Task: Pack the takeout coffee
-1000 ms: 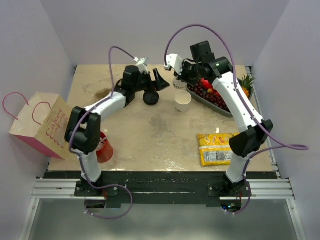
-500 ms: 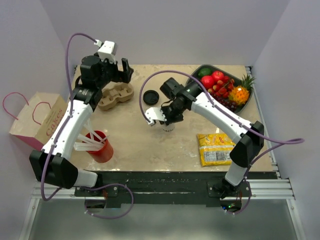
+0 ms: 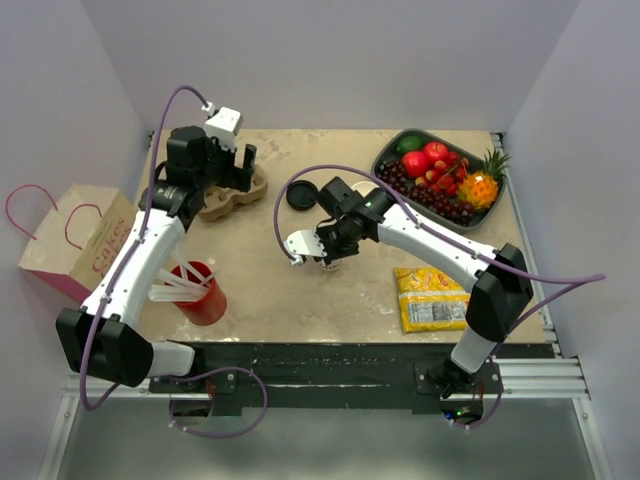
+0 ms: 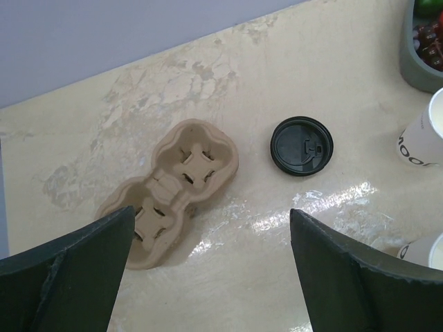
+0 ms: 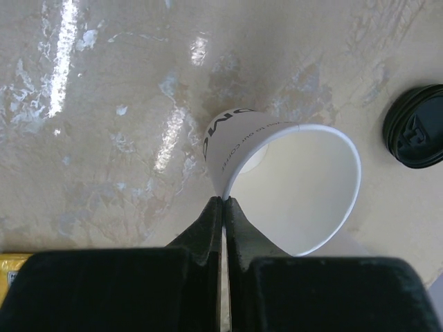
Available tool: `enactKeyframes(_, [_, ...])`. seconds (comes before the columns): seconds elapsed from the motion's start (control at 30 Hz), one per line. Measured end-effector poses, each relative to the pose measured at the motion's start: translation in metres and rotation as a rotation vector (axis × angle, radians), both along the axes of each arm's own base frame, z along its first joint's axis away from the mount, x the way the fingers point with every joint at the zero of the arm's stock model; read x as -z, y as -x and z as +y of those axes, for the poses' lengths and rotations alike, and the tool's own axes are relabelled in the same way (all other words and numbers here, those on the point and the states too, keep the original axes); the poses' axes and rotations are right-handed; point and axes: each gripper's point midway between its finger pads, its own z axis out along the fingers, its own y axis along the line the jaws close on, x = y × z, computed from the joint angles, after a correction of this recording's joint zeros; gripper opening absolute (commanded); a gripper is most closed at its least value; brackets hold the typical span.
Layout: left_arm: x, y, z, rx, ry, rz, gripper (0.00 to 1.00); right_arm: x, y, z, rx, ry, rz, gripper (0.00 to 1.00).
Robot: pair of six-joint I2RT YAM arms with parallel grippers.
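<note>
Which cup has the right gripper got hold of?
The near cup, mid-table: the right gripper is shut on its rim. The other cup stands free further back, beside the lid.

The paper bag (image 3: 85, 245) reads "Cakes"; dark lettering on the lidless cup (image 5: 297, 180) is partly legible.

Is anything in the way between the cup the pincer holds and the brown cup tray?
Nothing stands on the table between cup and tray. A black lid lies flat beside that path. The left pincer hangs open above the tray.
</note>
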Motion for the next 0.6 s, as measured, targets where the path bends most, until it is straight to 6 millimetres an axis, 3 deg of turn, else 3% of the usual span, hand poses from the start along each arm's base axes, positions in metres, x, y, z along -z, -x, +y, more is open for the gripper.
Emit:
enactKeyframes(0.33, [0.001, 0.002, 0.004, 0.004, -0.011, 0.007, 0.97, 0.007, -0.005, 0.009, 0.044, -0.04, 0.003, 0.06])
enactKeyframes(0.6, [0.014, 0.005, 0.008, 0.003, -0.031, 0.059, 0.98, 0.017, -0.008, 0.013, 0.062, -0.035, 0.019, 0.12])
